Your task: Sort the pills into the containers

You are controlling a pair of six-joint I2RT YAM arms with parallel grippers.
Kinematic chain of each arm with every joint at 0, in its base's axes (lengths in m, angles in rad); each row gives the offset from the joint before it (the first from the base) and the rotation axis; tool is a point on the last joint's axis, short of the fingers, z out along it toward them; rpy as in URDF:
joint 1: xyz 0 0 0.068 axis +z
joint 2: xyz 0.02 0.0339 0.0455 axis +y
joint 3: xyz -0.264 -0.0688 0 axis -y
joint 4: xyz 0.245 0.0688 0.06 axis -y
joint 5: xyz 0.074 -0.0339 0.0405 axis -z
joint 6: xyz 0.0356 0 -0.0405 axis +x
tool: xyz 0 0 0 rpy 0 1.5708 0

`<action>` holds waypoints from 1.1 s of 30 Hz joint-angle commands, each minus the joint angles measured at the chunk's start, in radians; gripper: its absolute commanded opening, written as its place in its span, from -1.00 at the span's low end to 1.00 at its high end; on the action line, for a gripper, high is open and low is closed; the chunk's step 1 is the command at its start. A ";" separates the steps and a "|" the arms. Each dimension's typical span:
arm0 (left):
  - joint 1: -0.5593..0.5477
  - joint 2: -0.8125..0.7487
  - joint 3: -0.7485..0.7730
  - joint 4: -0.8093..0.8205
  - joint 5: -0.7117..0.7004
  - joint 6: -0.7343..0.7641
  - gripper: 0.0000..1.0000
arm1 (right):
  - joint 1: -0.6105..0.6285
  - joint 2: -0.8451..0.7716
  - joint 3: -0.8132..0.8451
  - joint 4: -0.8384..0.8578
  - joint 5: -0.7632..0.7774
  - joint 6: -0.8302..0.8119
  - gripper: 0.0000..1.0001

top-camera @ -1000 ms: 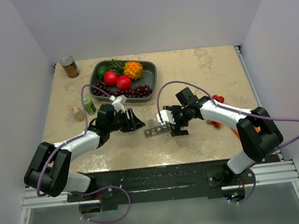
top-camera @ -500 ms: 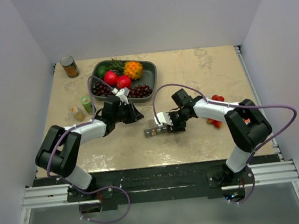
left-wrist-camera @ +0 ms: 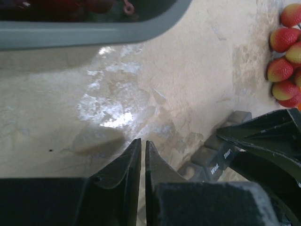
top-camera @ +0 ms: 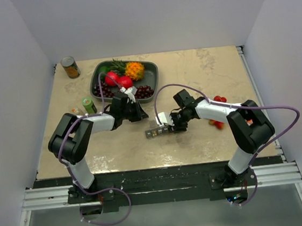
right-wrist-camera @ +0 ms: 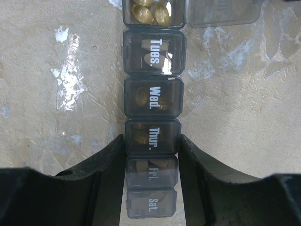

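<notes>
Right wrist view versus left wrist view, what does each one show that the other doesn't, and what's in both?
Only the right wrist: yellow capsules in the open top compartment, and how the right gripper clamps the pill containers at Thur and Fri. Only the left wrist: the fruit tray rim, strawberries, and the left gripper nearly closed, nothing visible between its fingers. Both: the containers, part of the right gripper, and the tabletop.

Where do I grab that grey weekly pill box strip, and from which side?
Pinch the grey plastic pill organizer strip across its narrow width from straight above, at the Thur. cell where the right gripper straddles it. Its long sides are flat and parallel; the Mon. lid stands open.
</notes>
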 commanded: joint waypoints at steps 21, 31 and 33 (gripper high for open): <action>-0.161 -0.148 -0.129 0.011 0.083 0.009 -1.00 | 0.007 0.023 -0.011 0.046 0.036 0.045 -0.43; -0.164 -0.195 -0.092 -0.055 -0.010 0.013 -1.00 | 0.007 0.023 -0.011 0.051 0.042 0.054 -0.44; -0.162 -0.231 -0.063 -0.092 -0.018 0.021 -1.00 | 0.007 0.021 -0.011 0.052 0.042 0.056 -0.44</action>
